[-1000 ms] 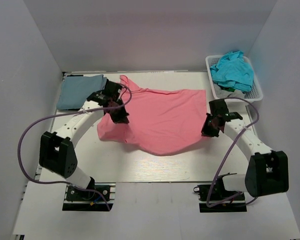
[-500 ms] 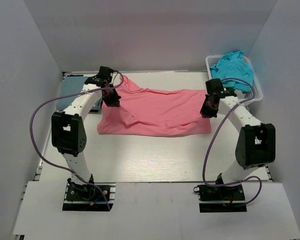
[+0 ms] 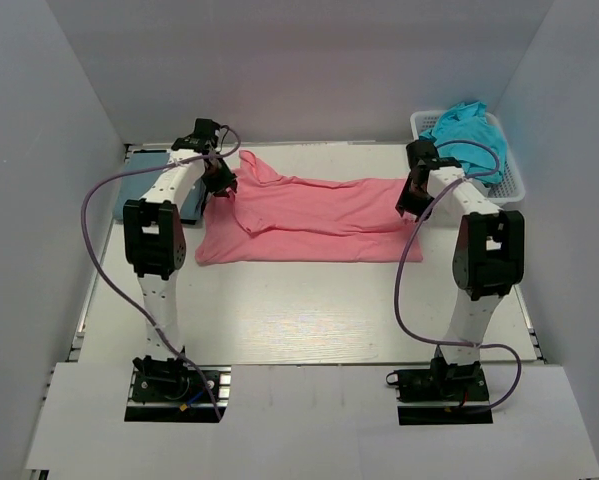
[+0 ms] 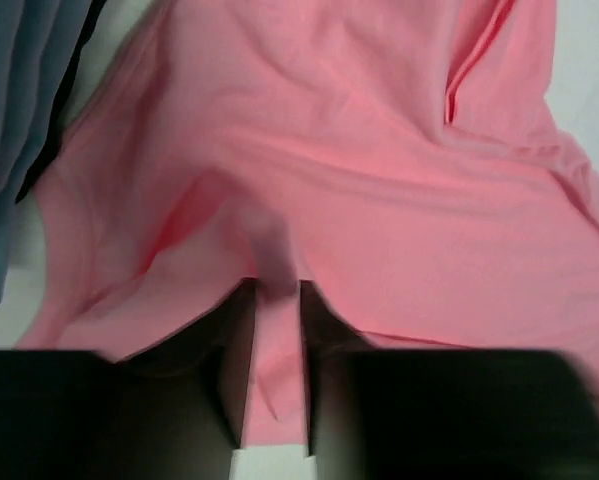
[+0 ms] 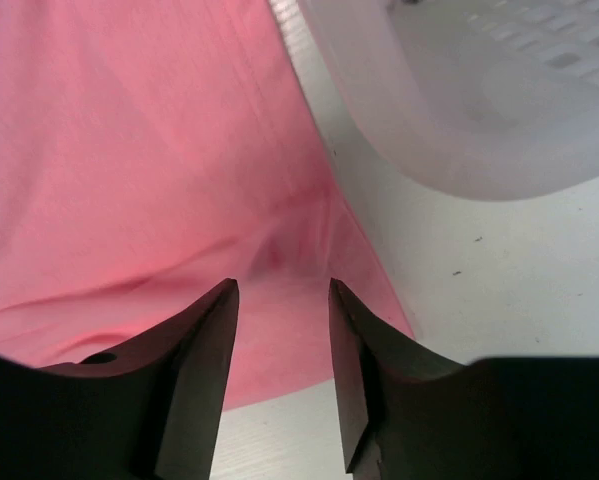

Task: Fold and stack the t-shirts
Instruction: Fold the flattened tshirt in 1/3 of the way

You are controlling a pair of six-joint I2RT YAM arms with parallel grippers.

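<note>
At the far left corner of the bench (image 3: 309, 310) lies a folded grey-blue t-shirt (image 3: 139, 187), set out of the way as the likely base of the stack. Just to its right the left gripper (image 3: 220, 184) reaches down onto the sleeve end of the salmon-pink t-shirt (image 3: 319, 215). This shirt lies along the far half of the bench with its near side just folded over towards the far side, its length running left to right, probably so the next fold can be made on a smooth panel.

The overhead camera cannot show how the left jaws stand. The left wrist camera does: they are parted by a narrow gap, and a raised ridge of pink cloth (image 4: 379, 150) runs into that gap. The ridge looks slack rather than pinched. This view also shows the grey-blue shirt's edge (image 4: 19, 80) just beside the pink sleeve, with a dark strip between them that I cannot identify.

At the shirt's right end the right gripper (image 3: 410, 203) hangs over the corner of the hem. In the right wrist view its jaws stand clearly apart and hold nothing. A small pucker of pink cloth (image 5: 109, 150) lies below them on the bench.

The white lattice basket (image 3: 514, 190) stands at the far right corner with a teal t-shirt (image 3: 469, 135) heaped in it. The right wrist view shows the basket's wall (image 5: 459, 120) close to the hem but not touching it.
</note>
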